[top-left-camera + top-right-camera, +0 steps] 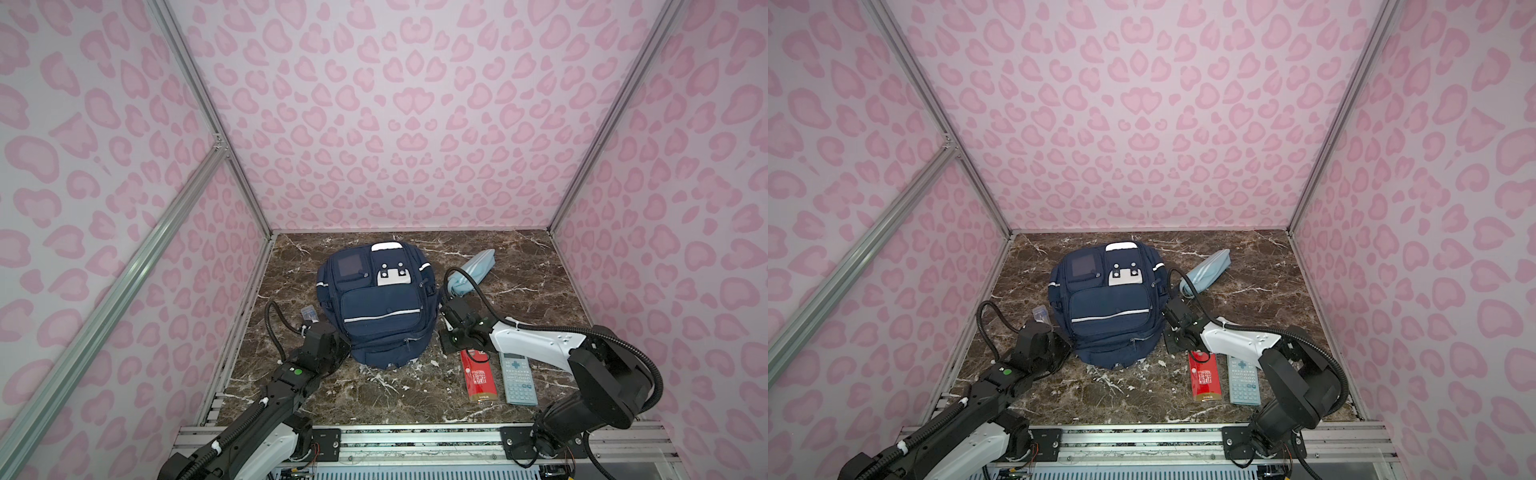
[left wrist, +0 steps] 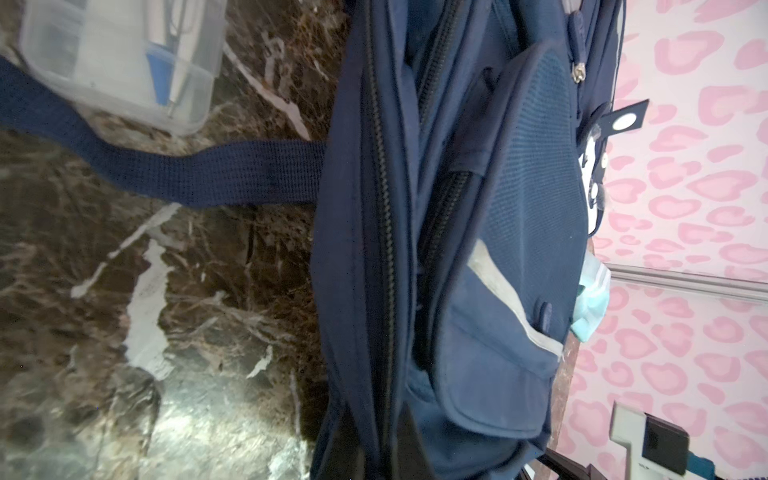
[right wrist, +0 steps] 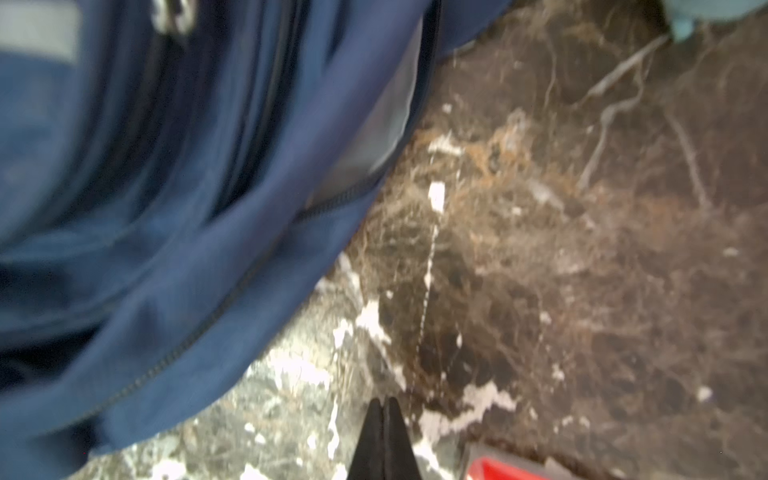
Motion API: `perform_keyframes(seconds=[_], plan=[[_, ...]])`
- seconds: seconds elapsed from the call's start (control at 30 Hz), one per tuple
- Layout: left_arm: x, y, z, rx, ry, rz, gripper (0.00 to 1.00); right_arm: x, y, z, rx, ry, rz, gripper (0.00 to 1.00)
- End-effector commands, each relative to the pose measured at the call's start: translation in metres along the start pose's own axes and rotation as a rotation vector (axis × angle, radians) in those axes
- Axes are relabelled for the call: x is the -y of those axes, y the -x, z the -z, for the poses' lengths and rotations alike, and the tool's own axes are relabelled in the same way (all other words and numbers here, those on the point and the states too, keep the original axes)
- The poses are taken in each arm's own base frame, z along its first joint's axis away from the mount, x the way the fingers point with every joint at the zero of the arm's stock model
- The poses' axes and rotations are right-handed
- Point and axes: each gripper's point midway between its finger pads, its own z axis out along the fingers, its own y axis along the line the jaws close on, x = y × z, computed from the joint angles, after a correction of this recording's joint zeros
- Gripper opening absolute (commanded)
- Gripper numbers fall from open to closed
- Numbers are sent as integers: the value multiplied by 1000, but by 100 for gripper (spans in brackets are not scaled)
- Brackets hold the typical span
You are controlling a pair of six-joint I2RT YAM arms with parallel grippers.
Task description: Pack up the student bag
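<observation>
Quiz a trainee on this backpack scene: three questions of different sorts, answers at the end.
1. True or false: the calculator is already inside the backpack.
2. In both top views, what lies just left of the calculator? A) a red packet B) a clear pen box C) a light-blue pouch
3. Fill in: the right end effector, beside the backpack, has its jaws ____.
Key: 1 false; 2 A; 3 shut.
</observation>
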Motion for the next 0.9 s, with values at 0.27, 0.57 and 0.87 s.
perform_keyframes(seconds=[0.27, 0.57, 0.87], plan=[[22, 10, -2, 23, -41, -39, 2, -71, 17, 36, 171, 268, 124, 31], [17, 6, -3, 14, -34, -25, 2, -123, 17, 25, 162, 314, 194, 51], [12, 5, -3, 13, -20, -23, 2, -109, 25, 2, 151, 152, 165, 9]])
